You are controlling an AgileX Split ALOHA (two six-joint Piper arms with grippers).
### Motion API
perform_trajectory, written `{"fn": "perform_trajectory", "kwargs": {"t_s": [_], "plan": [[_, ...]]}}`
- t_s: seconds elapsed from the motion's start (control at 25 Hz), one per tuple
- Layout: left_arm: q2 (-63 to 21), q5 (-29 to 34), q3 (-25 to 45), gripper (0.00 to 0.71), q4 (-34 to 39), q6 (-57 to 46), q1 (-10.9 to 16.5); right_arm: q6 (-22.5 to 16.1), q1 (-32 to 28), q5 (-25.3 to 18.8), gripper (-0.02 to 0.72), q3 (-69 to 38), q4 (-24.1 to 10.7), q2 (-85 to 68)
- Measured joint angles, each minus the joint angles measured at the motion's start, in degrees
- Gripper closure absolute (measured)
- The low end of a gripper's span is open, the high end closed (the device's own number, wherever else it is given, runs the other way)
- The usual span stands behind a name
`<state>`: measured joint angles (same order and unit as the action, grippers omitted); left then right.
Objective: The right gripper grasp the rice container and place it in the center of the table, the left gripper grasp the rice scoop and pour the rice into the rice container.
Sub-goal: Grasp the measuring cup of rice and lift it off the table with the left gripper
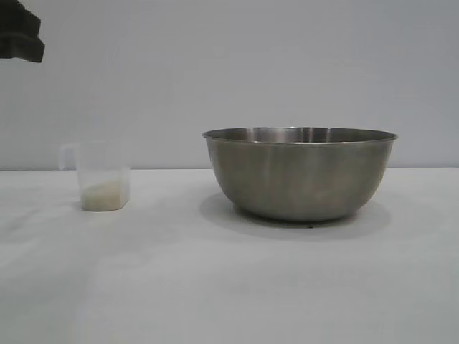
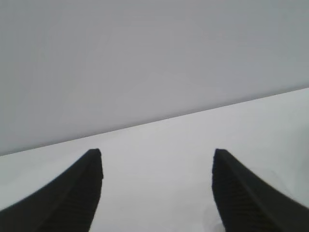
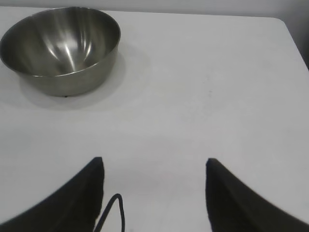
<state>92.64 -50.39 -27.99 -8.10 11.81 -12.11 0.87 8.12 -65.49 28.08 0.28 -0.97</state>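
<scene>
Nearest the lens in the exterior view: bare white counter (image 1: pixel 229 287). Farther back, steel bowl (image 1: pixel 300 174) upright right of center, resting on the counter. Well apart at left, small clear scoop (image 1: pixel 102 176) standing upright, rice (image 1: pixel 105 194) heaped at its bottom. Left gripper (image 2: pixel 157 159) over bare counter, fingers (image 2: pixel 82 193) spread, grasping nothing. Right gripper (image 3: pixel 154 166) back from the bowl, fingers (image 3: pixel 82 195) spread, empty.

Steel rice container (image 1: pixel 300 175): upright, mid-table (image 1: pixel 215 287). Translucent rice scoop (image 1: pixel 102 176): upright, well left, rice (image 1: pixel 104 195) inside.
</scene>
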Motion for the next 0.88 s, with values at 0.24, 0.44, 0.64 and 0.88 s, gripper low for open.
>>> {"fn": "perform_trajectory", "kwargs": {"t_s": [0.24, 0.44, 0.64, 0.88], "plan": [[3.91, -2.05, 0.67, 0.282, 0.44, -1.23, 0.00, 0.00, 0.00, 0.00, 0.269, 0.00, 0.00, 0.00], [9.54, -12.06, 4.69, 0.282, 3.19, -2.71, 0.00, -0.04, 0.00, 0.00, 0.269, 0.00, 0.00, 0.00], [16.90, -14.41, 6.21, 0.282, 4.82, -3.04, 0.00, -0.04, 0.00, 0.00, 0.269, 0.00, 0.00, 0.00], [19.81, -14.55, 5.42, 0.282, 5.94, -4.19, 0.00, -0.04, 0.00, 0.00, 0.269, 0.00, 0.00, 0.00]]}}
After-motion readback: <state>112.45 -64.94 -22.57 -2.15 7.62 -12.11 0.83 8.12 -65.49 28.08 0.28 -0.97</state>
